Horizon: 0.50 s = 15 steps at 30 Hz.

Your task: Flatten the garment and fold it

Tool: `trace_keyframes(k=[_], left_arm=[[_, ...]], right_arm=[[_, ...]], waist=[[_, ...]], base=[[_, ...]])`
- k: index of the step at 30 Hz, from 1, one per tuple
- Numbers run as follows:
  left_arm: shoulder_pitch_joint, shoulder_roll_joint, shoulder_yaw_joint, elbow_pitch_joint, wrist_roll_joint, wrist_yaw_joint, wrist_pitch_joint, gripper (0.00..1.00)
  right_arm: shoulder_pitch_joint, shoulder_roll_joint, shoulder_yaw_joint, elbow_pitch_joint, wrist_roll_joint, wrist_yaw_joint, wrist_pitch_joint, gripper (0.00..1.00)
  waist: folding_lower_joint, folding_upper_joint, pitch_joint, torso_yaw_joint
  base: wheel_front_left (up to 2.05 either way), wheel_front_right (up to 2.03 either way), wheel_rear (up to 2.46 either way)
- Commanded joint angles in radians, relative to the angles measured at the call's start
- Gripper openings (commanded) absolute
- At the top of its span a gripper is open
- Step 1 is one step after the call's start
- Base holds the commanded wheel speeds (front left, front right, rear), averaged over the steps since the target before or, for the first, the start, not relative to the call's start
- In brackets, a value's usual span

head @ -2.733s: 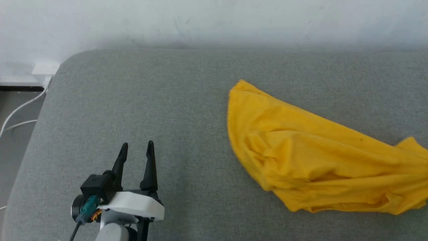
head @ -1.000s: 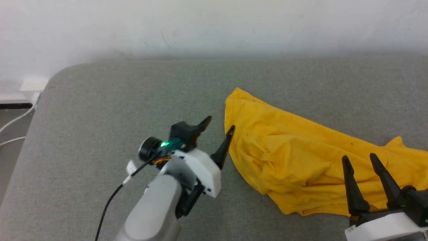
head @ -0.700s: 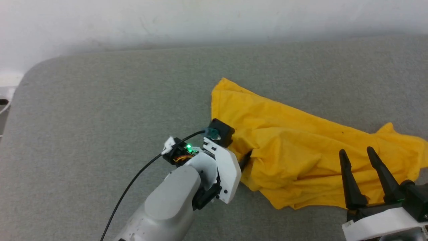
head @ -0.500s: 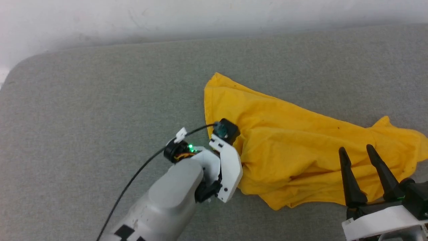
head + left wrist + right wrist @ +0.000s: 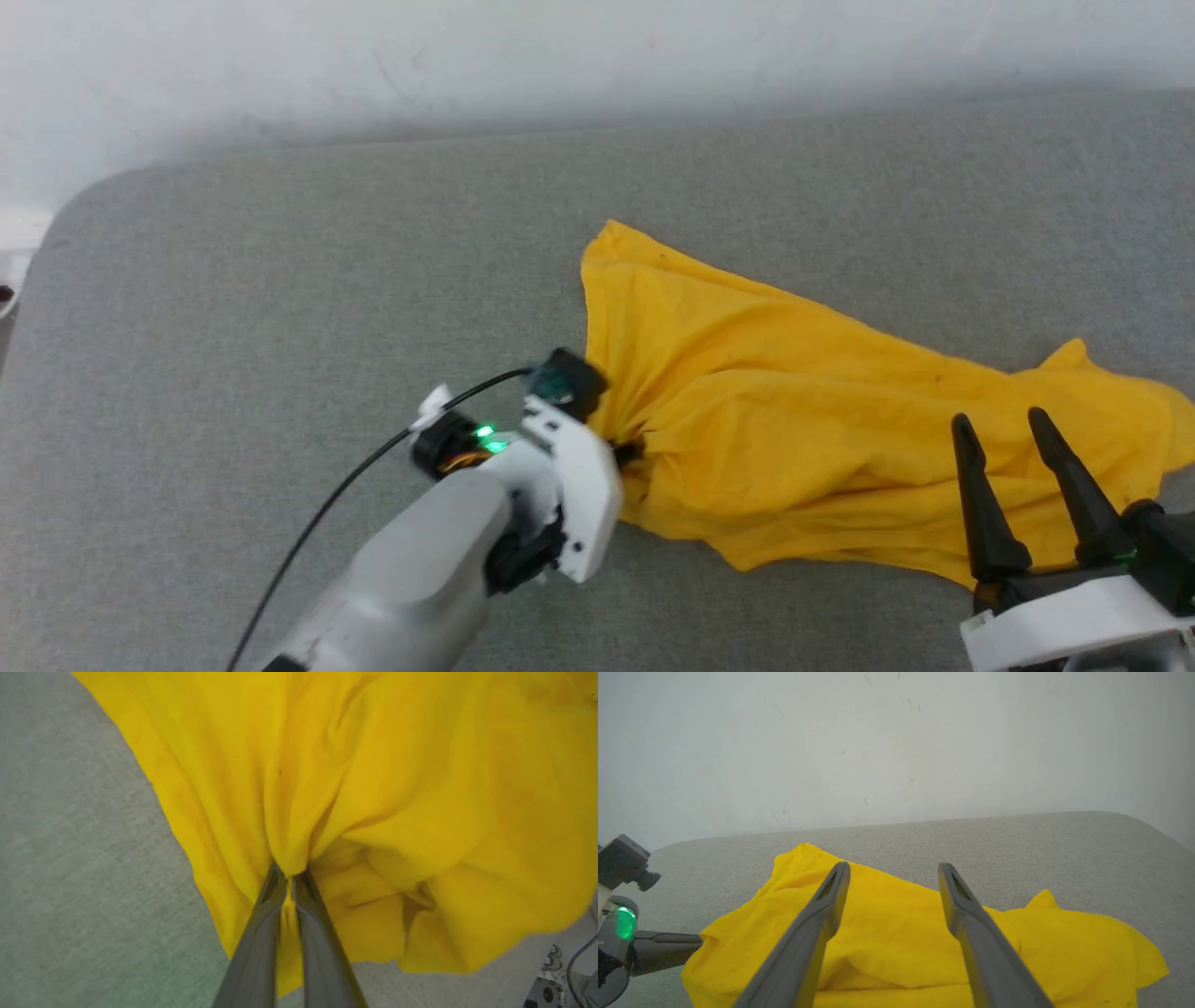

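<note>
The garment [image 5: 794,439] is a bright yellow T-shirt lying crumpled on the grey padded surface [image 5: 280,280], its print hidden. My left gripper [image 5: 627,453] is shut on a pinch of cloth at the garment's left edge, and folds radiate from that spot. In the left wrist view the left gripper [image 5: 290,882] has both fingers pressed together with the garment [image 5: 373,788] bunched between the tips. My right gripper [image 5: 1004,429] stands open at the lower right, fingers over the garment's near right part. In the right wrist view the right gripper [image 5: 893,870] is spread wide above the garment [image 5: 901,933], holding nothing.
A pale wall [image 5: 597,56] runs along the far edge of the grey surface. The surface's rounded left corner [image 5: 75,196] drops off at the far left. Bare grey padding lies left of the garment and beyond it.
My left gripper reached the garment's left edge, pushed its fingers into the cloth and shut on it, gathering folds there. The right gripper opened. The head camera shifted.
</note>
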Motion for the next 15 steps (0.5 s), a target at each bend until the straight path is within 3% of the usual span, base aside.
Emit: trace_keyframes(k=[1,6,11,15], left_arm=[[0.037,0.038,0.013,-0.025,-0.002,0.017,-0.023,0.0],[0.166,0.169,0.069,-0.211,-0.02,0.103,-0.077,0.0],[0.332,0.314,0.147,-0.433,-0.062,0.236,-0.069,0.0],[0.456,0.378,0.219,-0.55,-0.125,0.322,-0.071,0.0]], right_arm=[[0.011,0.003,-0.006,-0.003,0.006,-0.001,-0.001,1.0],[0.035,0.003,-0.018,-0.014,0.013,-0.001,0.0,1.0],[0.053,0.003,-0.019,-0.022,0.017,-0.001,0.003,1.0],[0.058,0.003,-0.016,-0.027,0.017,-0.001,0.007,1.0]], waist=[[0.0,0.0,-0.03,0.022],[0.0,0.0,-0.053,0.052],[0.0,0.0,-0.066,0.074],[0.0,0.0,-0.067,0.084]], base=[[0.0,0.0,0.0],[0.0,0.0,0.0],[0.0,0.0,0.0],[0.0,0.0,0.0]])
